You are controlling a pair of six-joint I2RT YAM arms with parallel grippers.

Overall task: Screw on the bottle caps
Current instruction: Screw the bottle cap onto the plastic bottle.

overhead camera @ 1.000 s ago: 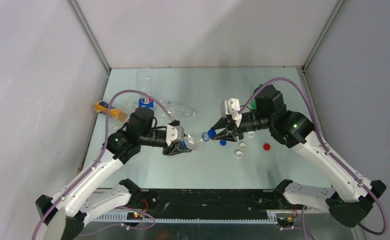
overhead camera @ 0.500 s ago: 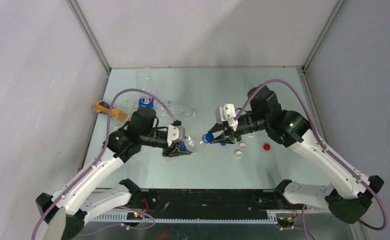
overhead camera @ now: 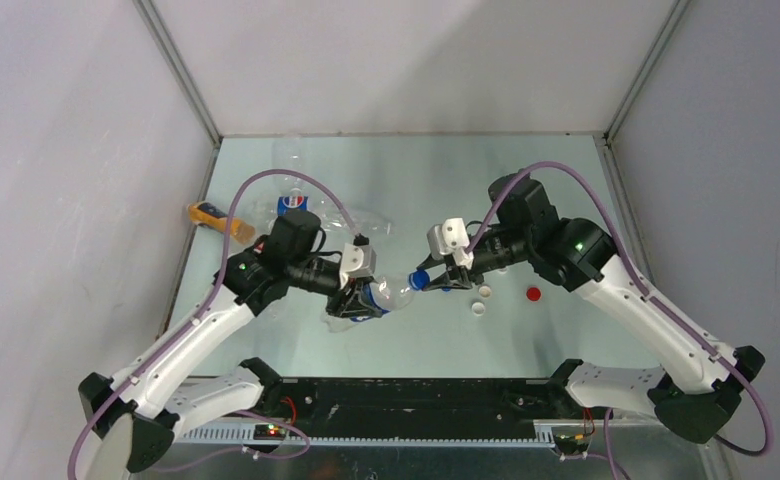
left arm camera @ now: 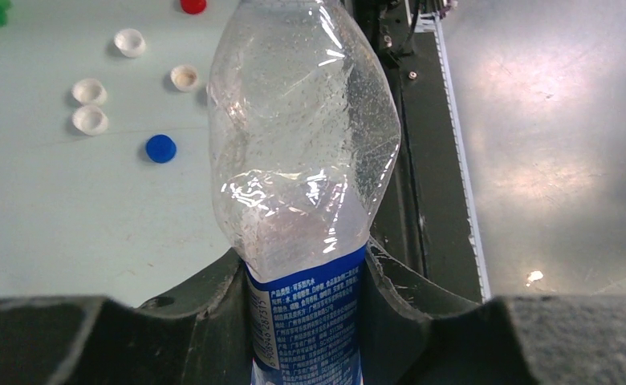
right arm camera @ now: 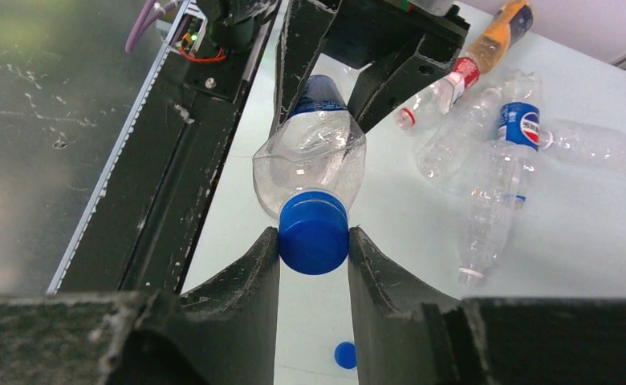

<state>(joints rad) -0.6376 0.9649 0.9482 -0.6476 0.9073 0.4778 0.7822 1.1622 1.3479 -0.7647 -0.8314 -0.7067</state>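
Both of my arms have shifted a little. My right gripper (overhead camera: 434,277) has slid in closer to my left gripper (overhead camera: 363,299), and my left arm has swung a bit too. My left gripper is squeezed tight around the blue label of a clear, crumpled plastic bottle (left arm camera: 302,144). It holds the bottle on its side, up off the pale green table (overhead camera: 406,180), with the neck pointing at my right gripper. My right gripper is pinching a round blue plastic cap (right arm camera: 314,233), with one finger on each side of it. That cap sits on the mouth of the bottle, but I cannot tell how far it is screwed on. Down below my right gripper lies a small loose blue plastic cap (left arm camera: 160,148). Near it are some little white plastic caps (left arm camera: 90,120) and one red plastic cap (overhead camera: 533,294). Behind my left gripper, well away, more clear plastic bottles (right arm camera: 502,176) and an orange-yellow plastic bottle (overhead camera: 216,218) lie on their sides.
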